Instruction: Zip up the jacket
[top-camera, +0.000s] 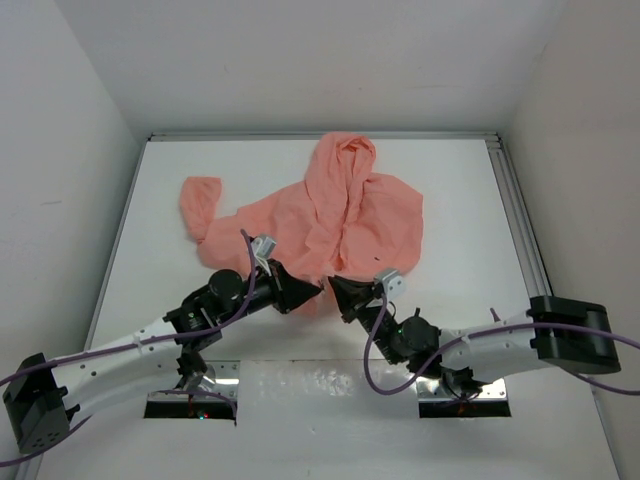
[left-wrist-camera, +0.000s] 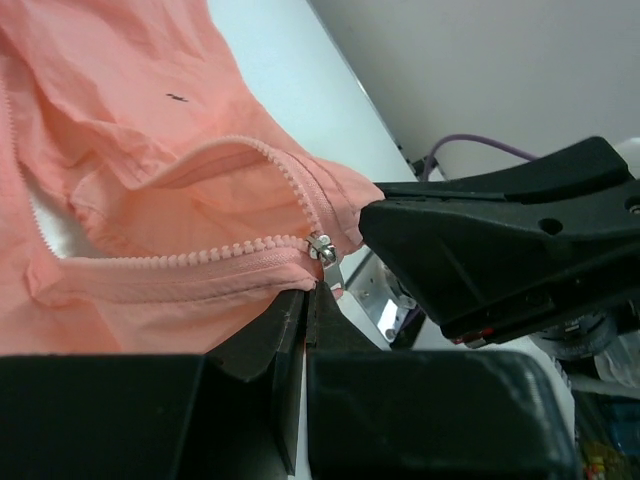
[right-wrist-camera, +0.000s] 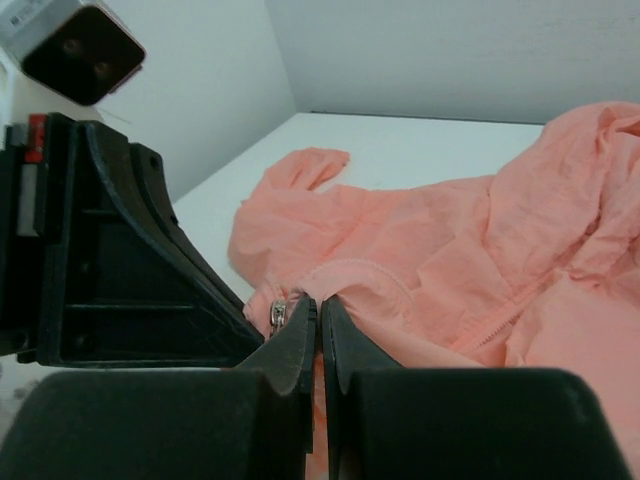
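The salmon-pink jacket (top-camera: 340, 220) lies crumpled on the white table, hood toward the far wall and one sleeve (top-camera: 200, 205) out to the left. Both grippers meet at its near hem. My left gripper (top-camera: 318, 291) is shut at the bottom end of the zipper, its tips (left-wrist-camera: 313, 292) just under the silver slider (left-wrist-camera: 322, 248). The two rows of teeth part above the slider. My right gripper (top-camera: 333, 283) is shut on the hem fabric (right-wrist-camera: 320, 303), right beside the slider (right-wrist-camera: 279, 316). A tiny dark mark (left-wrist-camera: 177, 97) shows on one front panel.
The right gripper's black body (left-wrist-camera: 500, 240) fills the right of the left wrist view, and the left gripper's body (right-wrist-camera: 110, 260) the left of the right wrist view. White walls enclose the table, and a metal rail (top-camera: 515, 220) runs along its right edge.
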